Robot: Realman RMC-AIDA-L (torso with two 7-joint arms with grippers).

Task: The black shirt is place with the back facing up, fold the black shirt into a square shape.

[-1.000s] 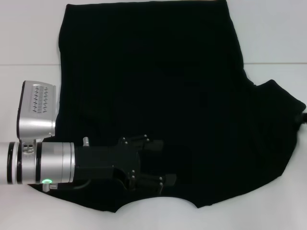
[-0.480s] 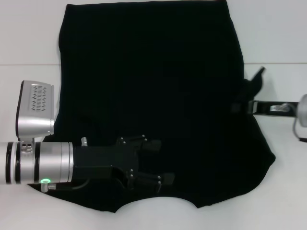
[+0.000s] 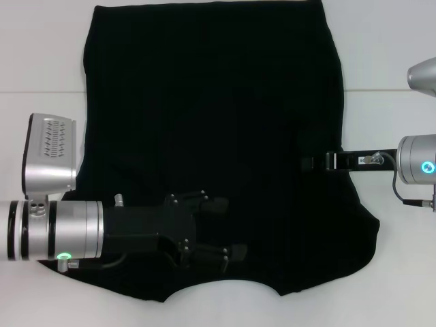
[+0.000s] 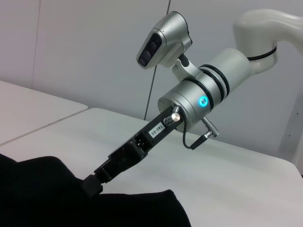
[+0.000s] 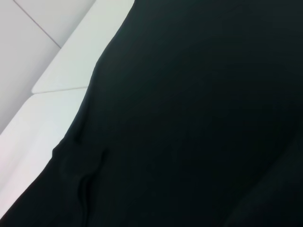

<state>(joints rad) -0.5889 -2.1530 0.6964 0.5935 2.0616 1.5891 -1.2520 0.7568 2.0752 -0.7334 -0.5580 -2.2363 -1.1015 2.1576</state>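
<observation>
The right sleeve is now folded inward — the right gripper [image 3: 315,163] grips its edge. The left gripper [image 3: 216,230] rests open on the black shirt [image 3: 211,102] — soft, light; hold hems.

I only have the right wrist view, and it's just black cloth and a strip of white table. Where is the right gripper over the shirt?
Observer: In the head view, the right gripper reaches in from the robot's right, over the right side of the black shirt.
Operator: Is it touching the cloth?
Observer: In the left wrist view, its tip meets the shirt's edge.
Operator: And the left arm?
Observer: The left gripper is over the shirt near the curved neckline, at the end closest to the robot, with its fingers open.
</observation>
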